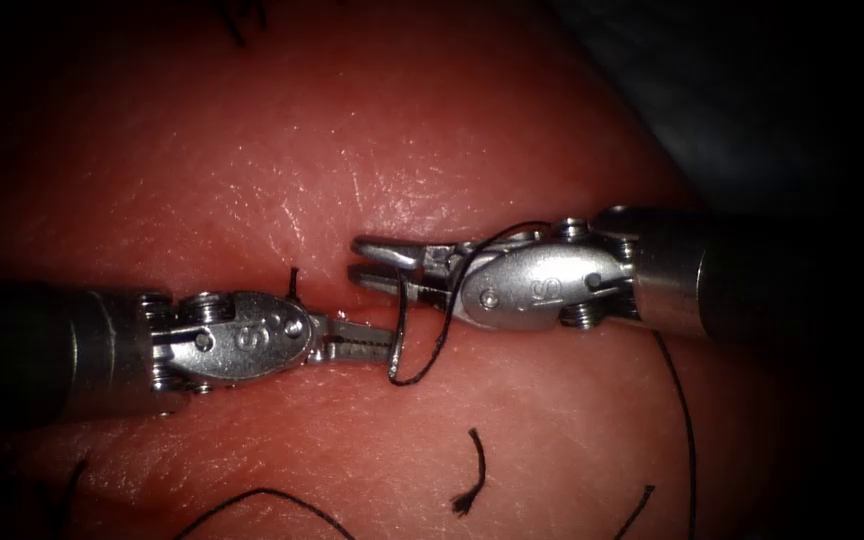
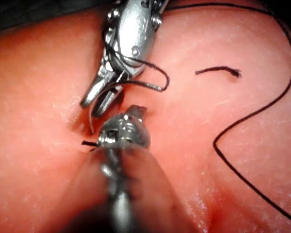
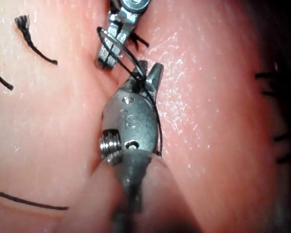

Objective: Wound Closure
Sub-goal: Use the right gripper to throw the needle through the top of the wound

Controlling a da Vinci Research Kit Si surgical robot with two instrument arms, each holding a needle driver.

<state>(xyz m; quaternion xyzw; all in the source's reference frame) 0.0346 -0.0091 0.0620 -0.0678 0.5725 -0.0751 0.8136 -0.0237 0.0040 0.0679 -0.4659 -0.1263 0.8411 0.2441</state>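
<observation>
The right tool [image 1: 354, 258] reaches in from the right over the cut in the tissue [image 1: 512, 440], its jaws open. The thin curved needle [image 1: 398, 330] passes between those jaws [image 2: 105, 92]. Its tip end dips at the cut [image 2: 90, 127] and its tail end [image 1: 391, 378] hangs free over the tissue. Black thread [image 1: 452, 300] runs from the tail, loops over the right tool [image 3: 157, 121] and trails off to the right. The left tool [image 1: 384, 346] comes from the left with its jaws shut and empty, the tip just beside the needle's lower half.
A frayed cut thread end [image 1: 472, 475] lies on the tissue below the tools, with more loose thread [image 1: 262, 495] near the bottom edge. A short thread stub [image 1: 293, 282] stands by the left tool. Earlier stitches [image 3: 269, 82] mark the tissue further along.
</observation>
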